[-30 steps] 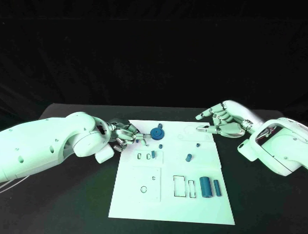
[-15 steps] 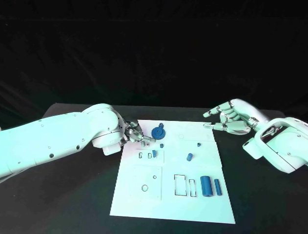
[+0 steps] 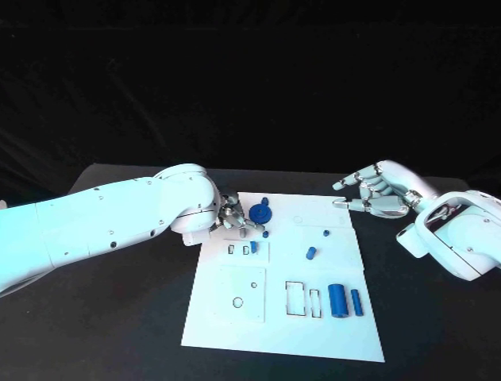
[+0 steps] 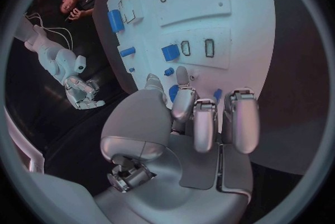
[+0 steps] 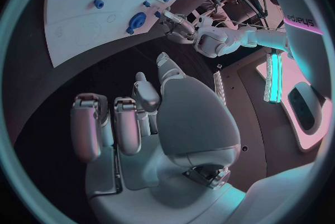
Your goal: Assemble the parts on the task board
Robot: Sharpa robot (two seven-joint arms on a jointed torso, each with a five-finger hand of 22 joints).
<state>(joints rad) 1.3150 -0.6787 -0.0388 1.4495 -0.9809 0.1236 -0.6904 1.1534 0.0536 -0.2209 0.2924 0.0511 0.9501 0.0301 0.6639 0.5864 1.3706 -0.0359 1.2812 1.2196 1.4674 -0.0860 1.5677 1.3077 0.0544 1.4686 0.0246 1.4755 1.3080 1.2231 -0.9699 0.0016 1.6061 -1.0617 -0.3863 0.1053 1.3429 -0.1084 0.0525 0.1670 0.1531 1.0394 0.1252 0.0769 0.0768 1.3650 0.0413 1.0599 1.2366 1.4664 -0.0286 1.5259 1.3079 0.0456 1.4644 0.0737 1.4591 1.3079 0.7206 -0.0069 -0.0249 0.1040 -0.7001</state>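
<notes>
Left hand [image 3: 234, 218] is coming down, still well above the far-left corner of the task board [image 3: 284, 325], fingers [image 4: 197, 118] curled in over a small blue part [image 4: 173, 91], and right beside it sits the round blue part [image 3: 260, 213]. The part is not pinched yet. Right hand [image 3: 376, 194] hovers off the board's far-right corner over the black tabletop [image 3: 113, 317], fingers half curled, holding nothing. Near the board's right edge, 2 blue cylinders [image 3: 344, 301] lie side by side, untouched. This looks like the pick-up step for that far piece. Next call: a firm pinch, then a clean lift toward its slot without nudging the round part.
</notes>
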